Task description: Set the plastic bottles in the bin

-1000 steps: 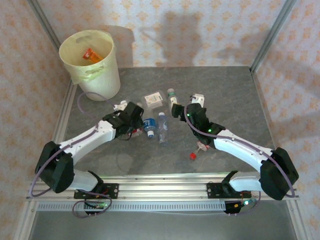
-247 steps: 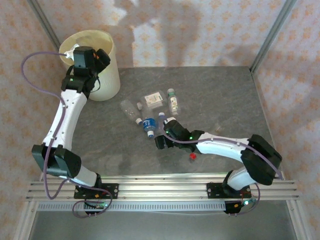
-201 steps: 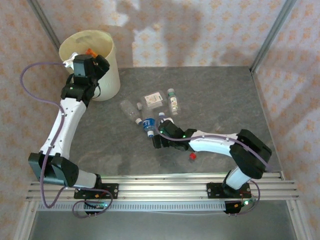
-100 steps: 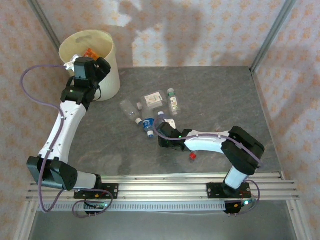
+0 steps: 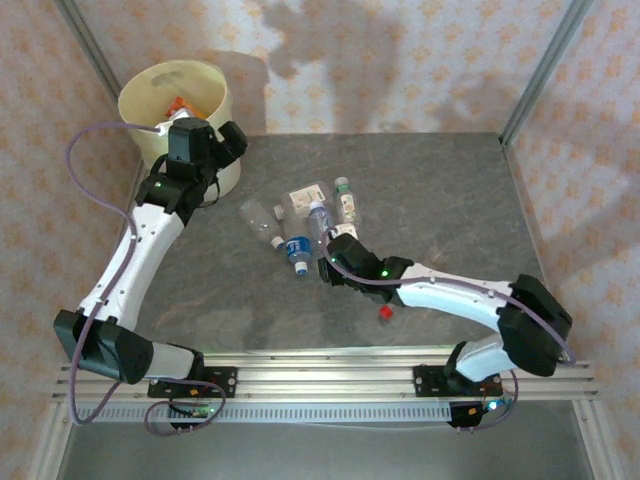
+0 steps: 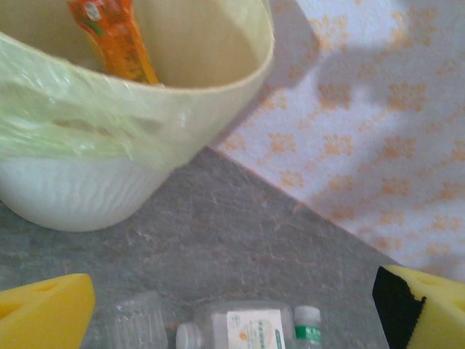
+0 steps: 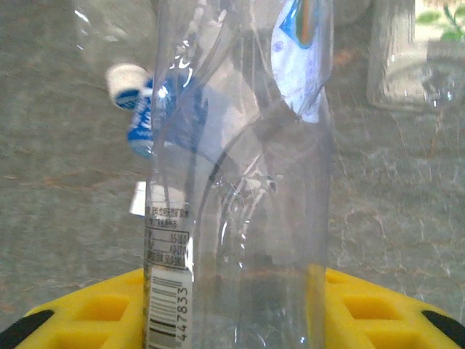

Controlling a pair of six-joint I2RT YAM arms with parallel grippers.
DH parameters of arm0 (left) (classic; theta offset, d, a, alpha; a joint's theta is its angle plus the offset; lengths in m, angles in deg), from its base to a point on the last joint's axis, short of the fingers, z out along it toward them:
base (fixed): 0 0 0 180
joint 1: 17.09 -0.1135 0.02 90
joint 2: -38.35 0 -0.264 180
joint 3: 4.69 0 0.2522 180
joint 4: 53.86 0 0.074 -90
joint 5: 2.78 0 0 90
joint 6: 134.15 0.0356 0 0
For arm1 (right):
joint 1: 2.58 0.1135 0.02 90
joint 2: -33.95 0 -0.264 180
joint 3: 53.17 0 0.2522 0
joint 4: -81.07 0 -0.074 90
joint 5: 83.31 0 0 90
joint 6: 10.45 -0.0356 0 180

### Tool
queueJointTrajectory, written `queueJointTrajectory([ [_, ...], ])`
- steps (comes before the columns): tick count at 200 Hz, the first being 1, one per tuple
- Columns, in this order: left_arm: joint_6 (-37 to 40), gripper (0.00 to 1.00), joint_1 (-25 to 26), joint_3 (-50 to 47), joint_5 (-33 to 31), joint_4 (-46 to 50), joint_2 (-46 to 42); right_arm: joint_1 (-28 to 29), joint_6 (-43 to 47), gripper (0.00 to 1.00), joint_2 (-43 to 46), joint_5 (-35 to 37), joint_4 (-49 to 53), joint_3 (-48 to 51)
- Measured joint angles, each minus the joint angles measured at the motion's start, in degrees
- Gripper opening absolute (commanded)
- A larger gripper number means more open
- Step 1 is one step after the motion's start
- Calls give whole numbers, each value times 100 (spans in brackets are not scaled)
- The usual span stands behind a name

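Note:
My right gripper (image 5: 327, 256) is shut on a clear plastic bottle (image 5: 319, 222) with a blue cap, held just above the table. In the right wrist view this bottle (image 7: 243, 182) stands between the yellow fingers (image 7: 87, 313). My left gripper (image 5: 222, 148) hangs open and empty beside the cream bin (image 5: 215, 100). The bin (image 6: 145, 109) holds an orange wrapper (image 6: 112, 36). On the table lie a clear ribbed bottle (image 5: 258, 220), a blue-labelled bottle (image 5: 297, 251), a square white-labelled bottle (image 5: 303, 197) and a green-labelled bottle (image 5: 346, 203).
A small red cap (image 5: 384, 313) lies on the grey table (image 5: 450, 200) near the right arm's forearm. Metal frame posts and patterned walls close in the table at the back and sides. The bin stands at the far left corner.
My left gripper has risen from the table's middle to beside the bin. My right gripper has closed on the clear bottle and raised it off the table.

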Motion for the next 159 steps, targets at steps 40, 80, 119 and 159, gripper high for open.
queueJointTrajectory([
  [40, -170, 100, 98, -649, 1051, -120, -81, -2, 299, 39, 254, -234, -531, 0],
  [80, -160, 100, 490, -1200, 2085, -223, -328, -2, 302, 39, 245, -310, -1115, -2],
  [119, -48, 100, 870, -1521, 2697, -282, -584, 0, 612, 39, 57, -597, -1346, -234],
  [159, 26, 91, 986, -1827, 2938, -424, -588, 0, 927, 39, -175, -970, -1526, -586],
])
